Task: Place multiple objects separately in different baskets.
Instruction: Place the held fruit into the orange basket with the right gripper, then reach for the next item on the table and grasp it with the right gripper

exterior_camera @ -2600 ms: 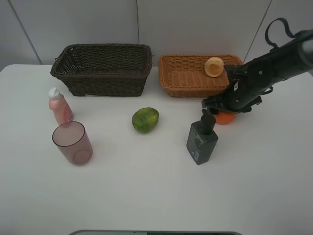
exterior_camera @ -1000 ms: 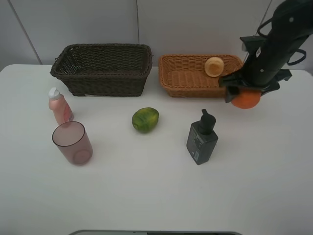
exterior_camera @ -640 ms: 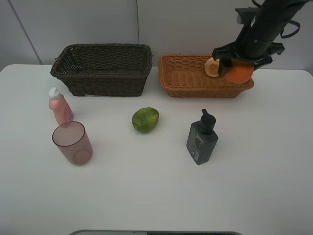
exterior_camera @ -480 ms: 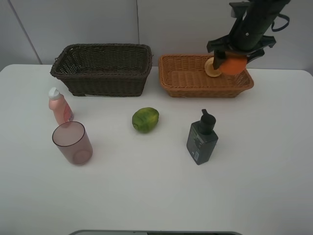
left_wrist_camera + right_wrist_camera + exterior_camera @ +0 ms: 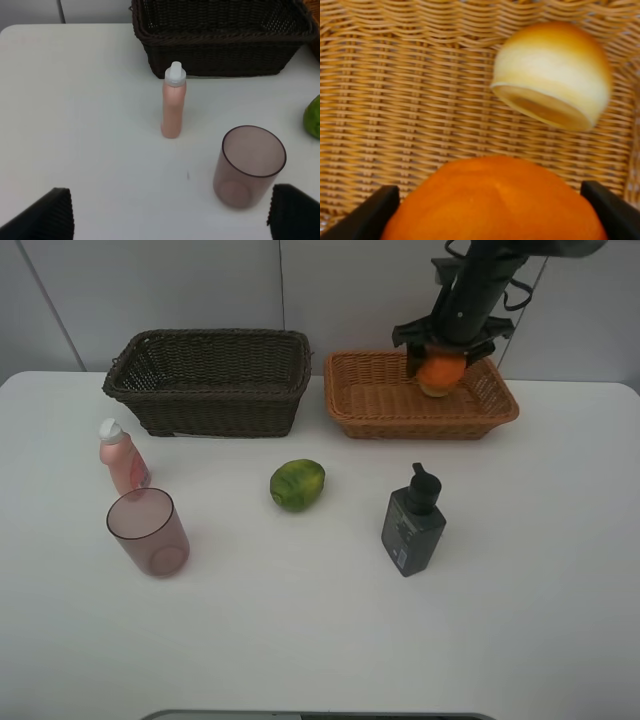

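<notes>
My right gripper (image 5: pixel 441 360) is shut on the orange (image 5: pixel 441 371) (image 5: pixel 495 200) and holds it over the back right part of the light tan basket (image 5: pixel 385 422) (image 5: pixel 395 100). A pale yellow peach-like fruit (image 5: pixel 552 75) lies in that basket just beyond the orange. The deep dark brown basket (image 5: pixel 210 408) (image 5: pixel 220 50) holds nothing I can see. On the table stand the pink bottle (image 5: pixel 122 457) (image 5: pixel 173 102), mauve cup (image 5: pixel 149 532) (image 5: pixel 248 165) and grey pump bottle (image 5: pixel 412 523), with the green fruit (image 5: pixel 297 484) between them. My left gripper (image 5: pixel 170 215) is open, high over the table.
The white table (image 5: pixel 320 640) ends at a pale wall right behind the baskets. A dark edge shows at the bottom of the high view. The left arm is outside the high view.
The right arm has lifted the orange from beside the tan basket's right end and carried it left and back, so it now hangs over the basket in front of the peach-like fruit.
</notes>
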`<state>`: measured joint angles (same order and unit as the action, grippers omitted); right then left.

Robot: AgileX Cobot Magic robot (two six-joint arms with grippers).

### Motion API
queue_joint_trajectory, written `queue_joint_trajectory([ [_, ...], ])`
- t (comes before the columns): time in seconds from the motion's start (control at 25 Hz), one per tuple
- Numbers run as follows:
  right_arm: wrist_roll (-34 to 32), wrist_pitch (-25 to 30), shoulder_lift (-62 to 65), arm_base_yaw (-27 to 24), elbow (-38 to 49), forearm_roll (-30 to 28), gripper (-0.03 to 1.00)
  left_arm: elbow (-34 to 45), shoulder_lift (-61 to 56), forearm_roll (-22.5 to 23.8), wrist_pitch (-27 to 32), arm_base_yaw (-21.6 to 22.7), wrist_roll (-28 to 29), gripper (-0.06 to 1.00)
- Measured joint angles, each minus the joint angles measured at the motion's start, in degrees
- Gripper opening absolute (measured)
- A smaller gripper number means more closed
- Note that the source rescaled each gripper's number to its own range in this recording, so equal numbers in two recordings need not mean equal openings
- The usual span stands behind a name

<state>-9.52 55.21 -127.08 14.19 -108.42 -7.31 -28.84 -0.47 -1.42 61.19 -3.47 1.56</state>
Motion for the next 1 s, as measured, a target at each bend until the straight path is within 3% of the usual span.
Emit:
queue_joint_trajectory([
  [0.52, 0.0, -6.4, -4.6, 2.1, -0.4, 1.3, 0.58, 0.0, 0.0, 0.0, 0.0, 0.0, 0.0, 1.00],
  [0.72, 1.1, -6.8, -4.6, 2.1, -0.6, 1.0, 0.94, 0.0, 0.0, 0.0, 0.0, 0.0, 0.0, 1.00],
  [1.0, 1.3, -6.5, -4.5, 2.1, -0.6, 0.5, 1.00, 0.0, 0.0, 0.0, 0.0, 0.0, 0.0, 1.00],
])
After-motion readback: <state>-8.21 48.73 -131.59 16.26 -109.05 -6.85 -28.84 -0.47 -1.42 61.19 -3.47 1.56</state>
